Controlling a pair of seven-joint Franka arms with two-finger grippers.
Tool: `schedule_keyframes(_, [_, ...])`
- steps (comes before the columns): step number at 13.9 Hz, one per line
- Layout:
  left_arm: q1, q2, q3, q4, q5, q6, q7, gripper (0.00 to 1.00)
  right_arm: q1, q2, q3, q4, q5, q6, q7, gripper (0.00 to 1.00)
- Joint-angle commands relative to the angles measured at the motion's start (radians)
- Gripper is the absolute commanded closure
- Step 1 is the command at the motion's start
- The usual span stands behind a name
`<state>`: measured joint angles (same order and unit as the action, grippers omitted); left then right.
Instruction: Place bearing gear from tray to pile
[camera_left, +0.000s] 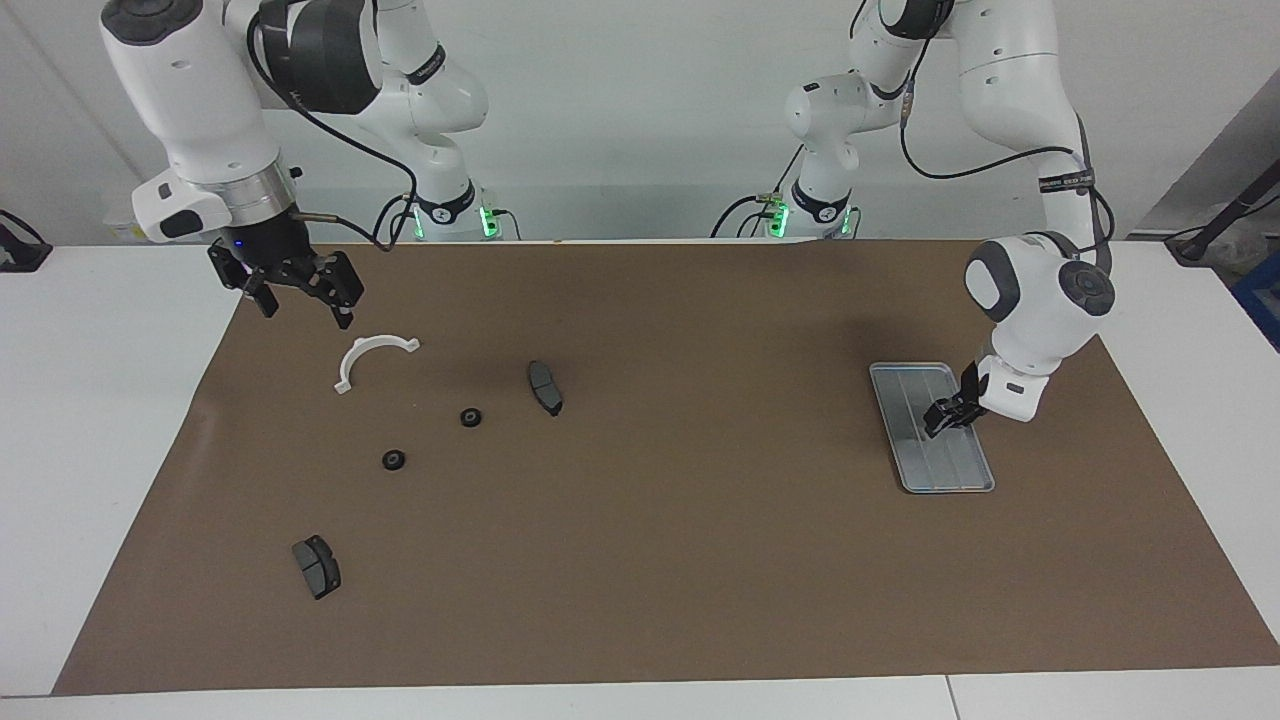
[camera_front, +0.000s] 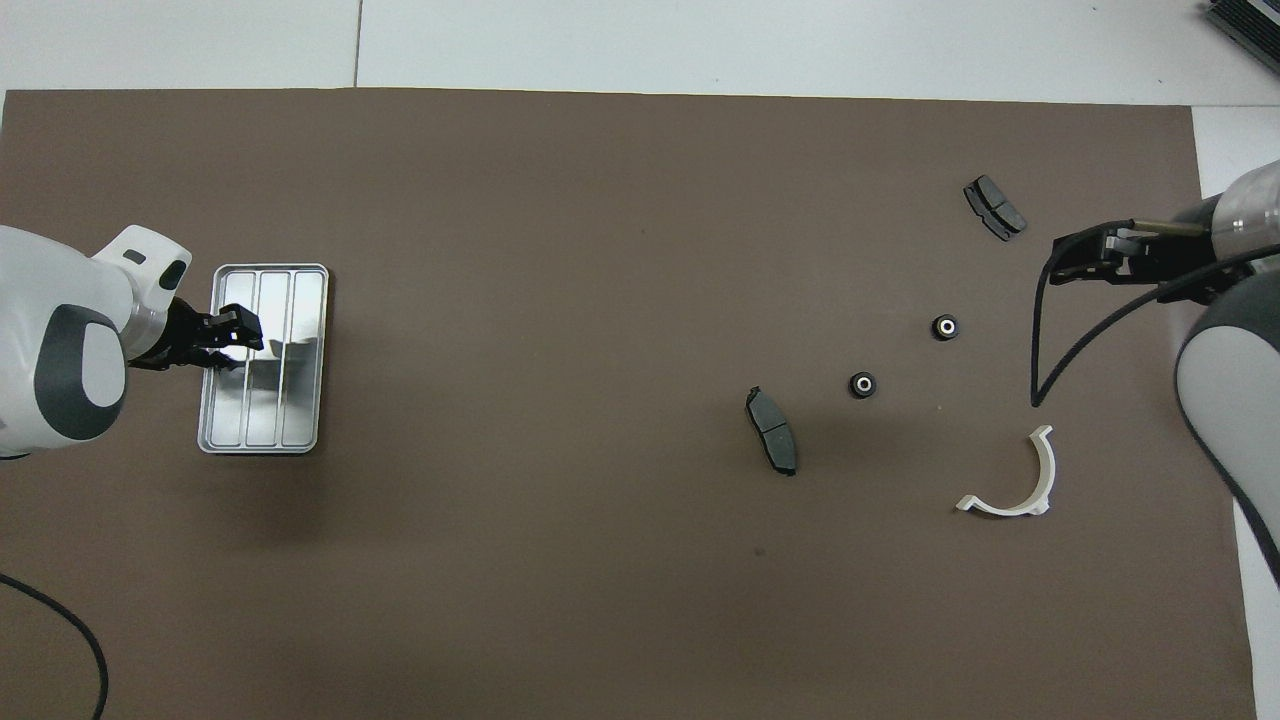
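With tray (camera_left: 945, 470) bare and both gears (camera_left: 471, 417) (camera_left: 393, 460) in pile by bracket (camera_left: 372, 358), right claw (camera_left: 298, 295) hangs released; left claw (camera_left: 945, 414) over tray, grip unclear. Best retract w/o nudging parts.

No readable text, arm strap lettering too small to make out

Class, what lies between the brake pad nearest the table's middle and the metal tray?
Nothing: between the brake pad and the tray is only bare brown mat, clearest in the overhead view.
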<state>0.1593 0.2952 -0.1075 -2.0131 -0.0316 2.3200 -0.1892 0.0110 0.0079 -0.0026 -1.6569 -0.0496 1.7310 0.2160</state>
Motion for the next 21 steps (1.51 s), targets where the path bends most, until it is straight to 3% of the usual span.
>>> schedule_keyframes(1, [-0.044,-0.002,0.008,-0.015,0.015,0.030,-0.047,0.28,-0.016,0.003,0.013,0.051,0.017,-0.085,-0.010,0.00])
schedule_keyframes(8, [-0.053,-0.002,0.011,0.008,0.015,-0.010,-0.055,0.28,-0.017,-0.006,0.009,0.077,0.022,-0.126,-0.038,0.00])
schedule_keyframes(12, [-0.037,-0.010,0.012,0.048,0.016,-0.096,-0.035,0.30,-0.014,-0.006,0.010,0.074,0.022,-0.130,-0.038,0.00])
schedule_keyframes(21, [0.000,-0.010,0.012,0.017,0.016,-0.076,-0.016,0.35,-0.008,-0.013,0.013,0.066,0.022,-0.128,-0.029,0.00])
